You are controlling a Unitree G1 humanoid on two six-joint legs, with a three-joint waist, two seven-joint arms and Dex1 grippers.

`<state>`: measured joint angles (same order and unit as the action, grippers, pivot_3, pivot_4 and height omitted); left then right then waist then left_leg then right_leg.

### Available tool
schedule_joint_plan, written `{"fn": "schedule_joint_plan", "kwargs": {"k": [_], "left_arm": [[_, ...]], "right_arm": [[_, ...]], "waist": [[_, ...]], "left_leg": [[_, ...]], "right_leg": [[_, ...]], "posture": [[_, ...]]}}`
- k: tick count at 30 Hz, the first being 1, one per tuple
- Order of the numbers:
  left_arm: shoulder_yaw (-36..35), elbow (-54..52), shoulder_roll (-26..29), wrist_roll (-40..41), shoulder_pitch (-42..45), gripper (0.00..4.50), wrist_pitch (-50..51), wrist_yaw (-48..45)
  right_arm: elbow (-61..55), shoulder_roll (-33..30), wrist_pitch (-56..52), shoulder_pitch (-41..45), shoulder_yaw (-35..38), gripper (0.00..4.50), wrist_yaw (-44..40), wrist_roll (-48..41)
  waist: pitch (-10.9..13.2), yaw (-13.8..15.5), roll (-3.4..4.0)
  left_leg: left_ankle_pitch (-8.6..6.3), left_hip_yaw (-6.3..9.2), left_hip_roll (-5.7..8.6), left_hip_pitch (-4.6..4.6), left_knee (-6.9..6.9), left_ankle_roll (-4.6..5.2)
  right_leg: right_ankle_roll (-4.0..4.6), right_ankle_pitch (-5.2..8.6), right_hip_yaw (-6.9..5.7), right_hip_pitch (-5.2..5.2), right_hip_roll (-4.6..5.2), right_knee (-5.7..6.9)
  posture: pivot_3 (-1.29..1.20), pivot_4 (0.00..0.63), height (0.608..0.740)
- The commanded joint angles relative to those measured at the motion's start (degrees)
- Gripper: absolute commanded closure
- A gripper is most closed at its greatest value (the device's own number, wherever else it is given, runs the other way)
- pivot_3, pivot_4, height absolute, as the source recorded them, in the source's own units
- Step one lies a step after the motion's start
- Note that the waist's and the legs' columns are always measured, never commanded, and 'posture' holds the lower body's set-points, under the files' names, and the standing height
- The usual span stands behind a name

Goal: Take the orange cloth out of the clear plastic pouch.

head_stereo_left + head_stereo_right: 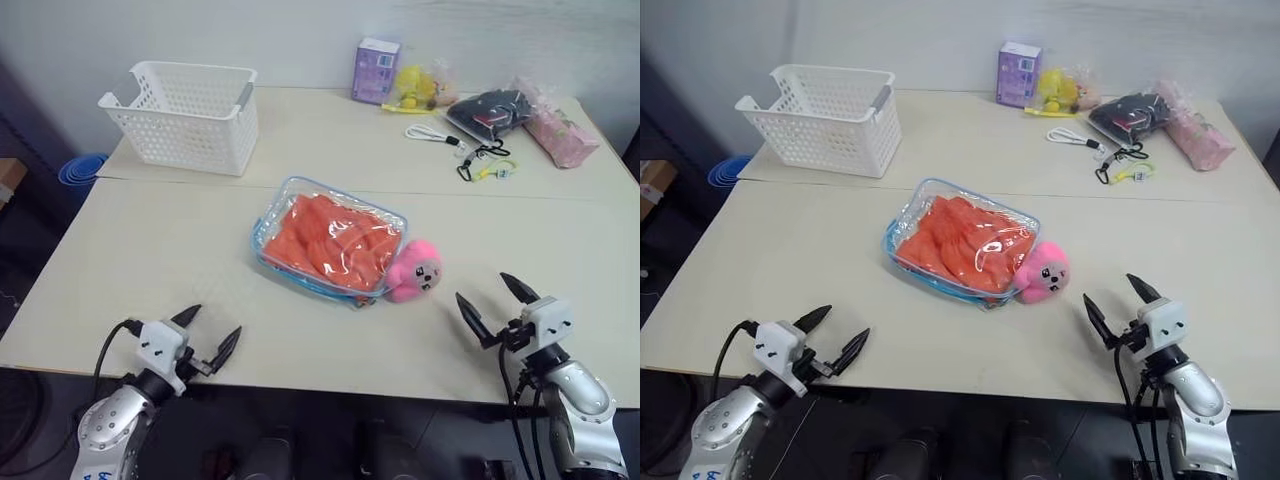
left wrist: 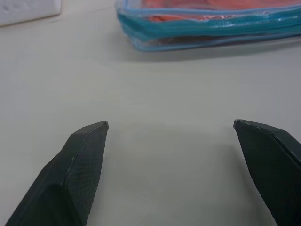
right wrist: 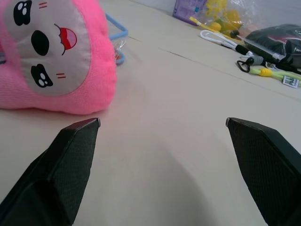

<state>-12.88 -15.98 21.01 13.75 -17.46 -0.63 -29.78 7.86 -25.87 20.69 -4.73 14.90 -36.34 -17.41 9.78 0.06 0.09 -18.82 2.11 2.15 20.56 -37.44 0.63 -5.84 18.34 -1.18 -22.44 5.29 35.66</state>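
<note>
both pincers [image 1: 207, 336] [image 1: 497, 302] gape empty at the desk's near edge; the clear plastic pouch [image 1: 327, 241] could slide, dragging the orange cloth [image 1: 330, 240] along.

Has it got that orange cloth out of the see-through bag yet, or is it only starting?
Only starting. Nothing looks done: the crumpled orange cloth lies inside the clear plastic pouch with blue edging, in the middle of the table. Nothing is in hand: the left end effector and right end effector are open near the table's front edge, apart from the pouch. Reaching, gripping and pulling out remain.
</note>
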Motion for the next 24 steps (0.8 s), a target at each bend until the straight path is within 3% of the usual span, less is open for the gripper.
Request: {"fn": "schedule_joint_plan", "kwargs": {"k": [1,12,16,18,21,24], "left_arm": [[-0.9,-2.2,1.0,0.1,0.5,0.01,0.4,0.8],[-2.4,-1.1,4.8,6.7,2.3,0.01,3.0,-5.1],[-2.1,1.7,11.3,7.2,5.3,0.01,2.0,-12.8],[-2.4,3.8,14.5,10.5,9.0,0.01,3.6,-17.6],[2.2,12.1,19.9,2.9,18.7,0.01,-3.6,-22.1],[7.1,23.0,20.8,-3.7,30.2,0.01,-12.0,-23.3]], "right_arm": [[0.3,0.0,1.5,0.8,-0.1,0.00,-1.1,-0.3],[1.0,-0.6,2.7,0.1,-0.4,0.00,-5.6,-1.8],[-8.2,-1.6,1.4,-4.3,0.5,0.00,-9.5,-7.3],[-15.9,-4.8,1.8,-7.2,-1.6,0.00,-14.6,-8.2],[-24.4,-5.8,1.1,-8.6,-2.3,0.00,-14.3,-9.0],[-26.0,-6.7,2.0,-10.0,-2.2,0.00,-15.7,-7.8]], "waist": [[0.0,0.0,0.00],[0.0,-0.1,0.00],[0.0,0.0,0.01],[0.1,0.0,0.15],[0.1,0.0,0.12],[0.1,0.2,0.09]], "left_leg": [[0.00,0.00,0.00,-0.01,0.01,0.00],[0.01,-0.05,-0.01,-0.07,0.07,-0.02],[0.01,-0.03,-0.01,-0.07,0.07,-0.02],[0.02,-0.04,-0.01,-0.08,0.10,-0.03],[0.03,-0.05,-0.01,-0.09,0.07,0.01],[0.11,-0.03,0.02,-0.16,0.11,-0.09]], "right_leg": [[0.00,0.00,0.00,0.00,0.00,0.01],[0.00,0.00,0.05,0.00,0.00,0.02],[0.01,0.00,0.04,0.00,0.00,0.03],[0.01,0.00,0.05,0.00,0.00,0.02],[0.01,0.00,0.05,0.03,0.00,0.01],[0.01,0.00,0.02,0.06,-0.01,0.03]], "posture": [[0.00,0.150,0.740],[0.00,0.150,0.740],[0.00,0.150,0.740],[0.00,0.150,0.740],[0.00,0.150,0.740],[0.00,0.150,0.740]]}}
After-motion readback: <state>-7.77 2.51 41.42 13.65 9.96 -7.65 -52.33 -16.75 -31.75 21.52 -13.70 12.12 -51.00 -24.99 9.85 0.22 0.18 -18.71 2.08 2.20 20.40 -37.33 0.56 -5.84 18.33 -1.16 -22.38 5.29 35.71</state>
